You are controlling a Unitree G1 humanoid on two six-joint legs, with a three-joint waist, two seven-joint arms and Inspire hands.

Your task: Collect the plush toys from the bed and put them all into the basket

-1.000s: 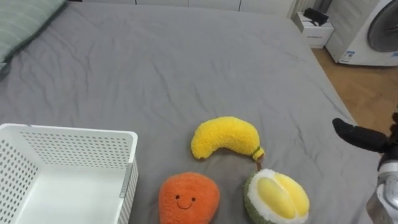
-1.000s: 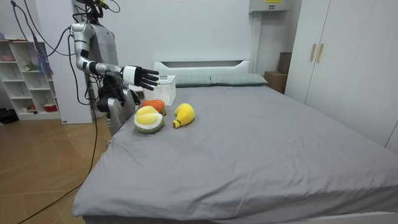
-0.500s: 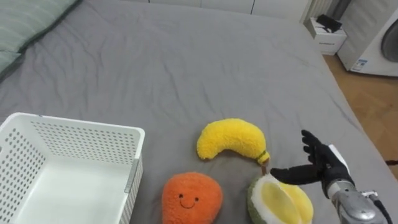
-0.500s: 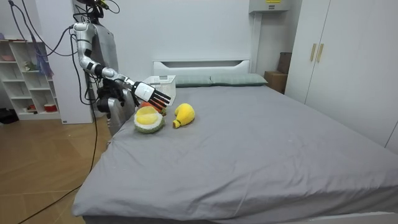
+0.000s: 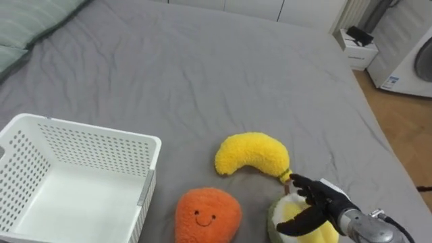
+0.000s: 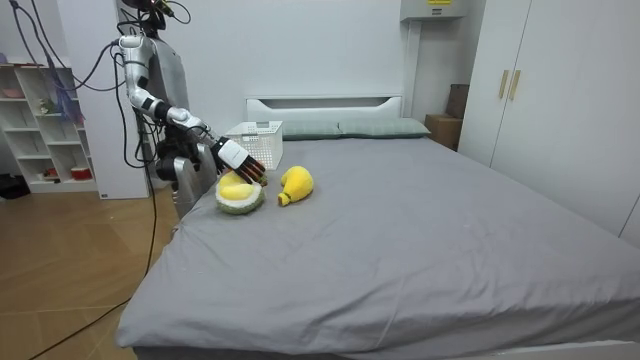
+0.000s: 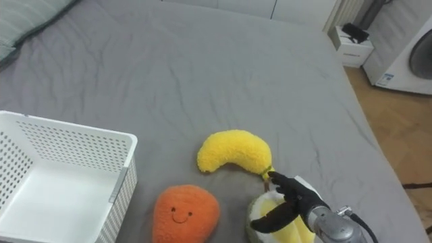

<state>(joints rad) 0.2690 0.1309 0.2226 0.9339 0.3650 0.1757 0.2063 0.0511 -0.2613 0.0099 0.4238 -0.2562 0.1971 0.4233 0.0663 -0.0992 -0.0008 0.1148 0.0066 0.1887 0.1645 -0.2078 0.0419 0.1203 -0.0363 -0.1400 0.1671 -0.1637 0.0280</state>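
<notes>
Left eye view shows the plush durian (image 5: 285,212) lying cut face up on the grey bed (image 5: 202,67), at the near edge and toward the robot's right. The right robot hand (image 5: 317,206) hovers over it. Its fingers (image 5: 305,185) are spread and nearly straight toward the banana's stem, with the thumb reaching out lower down. It is open and not yet touching the toy.

Just behind the durian lies a plush banana (image 5: 251,153), its brown stem end close to the fingertips. A plush orange (image 5: 207,214) with a smiling face sits to the left of the durian, apart from it and in front of the banana. Left of the orange, just beside it, stands a white perforated basket (image 5: 88,129) with nothing visible inside.

A striped pillow (image 5: 27,17) lies at the far left corner of the bed. Beyond the bed's right side, a washing machine (image 5: 412,61) stands on the wooden floor.

Room view has the robot standing at the bedside on the room view's left, its right arm stretched down over the toys.
</notes>
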